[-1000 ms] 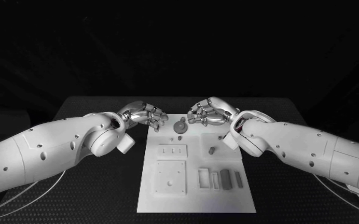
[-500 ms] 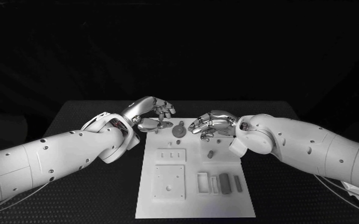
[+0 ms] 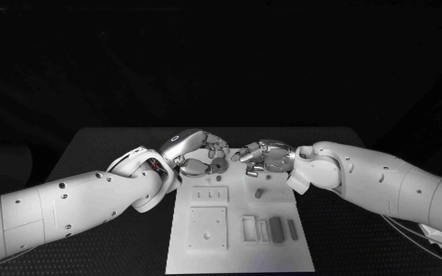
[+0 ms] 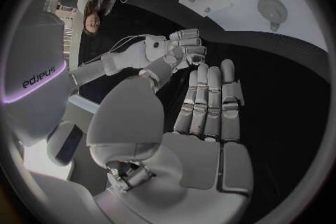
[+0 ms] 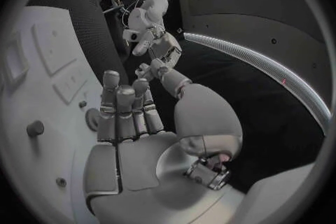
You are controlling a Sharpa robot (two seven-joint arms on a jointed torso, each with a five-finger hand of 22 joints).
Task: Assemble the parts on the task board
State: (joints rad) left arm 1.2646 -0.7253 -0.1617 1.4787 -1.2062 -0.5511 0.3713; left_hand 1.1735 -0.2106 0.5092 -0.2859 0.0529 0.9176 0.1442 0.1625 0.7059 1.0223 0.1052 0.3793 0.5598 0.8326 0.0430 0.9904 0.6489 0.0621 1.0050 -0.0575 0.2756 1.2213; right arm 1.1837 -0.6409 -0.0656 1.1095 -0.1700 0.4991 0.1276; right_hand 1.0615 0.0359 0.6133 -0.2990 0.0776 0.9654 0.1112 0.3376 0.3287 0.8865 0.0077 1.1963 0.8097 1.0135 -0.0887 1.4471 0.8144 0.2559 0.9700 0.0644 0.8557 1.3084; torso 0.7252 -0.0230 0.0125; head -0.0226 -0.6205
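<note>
- While hovering at mid-frame over the task board [image 3: 235,250], the left hand [image 3: 196,153] is keeping its fingers part open, holding nothing.
- Beside it, the right hand [image 3: 262,156] is keeping its empty fingers part open too.

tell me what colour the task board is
White. The task board shows best in the head view, lying on the black table with grey parts on it.

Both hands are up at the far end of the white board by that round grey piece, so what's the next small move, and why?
Probably a short reach by the left hand to take the round grey piece in its fingers. That hand sits right beside the piece at the far end of the task board, and its wrist view shows straight fingers holding nothing. The right hand hovers just across, also with nothing in its grasp.
</note>
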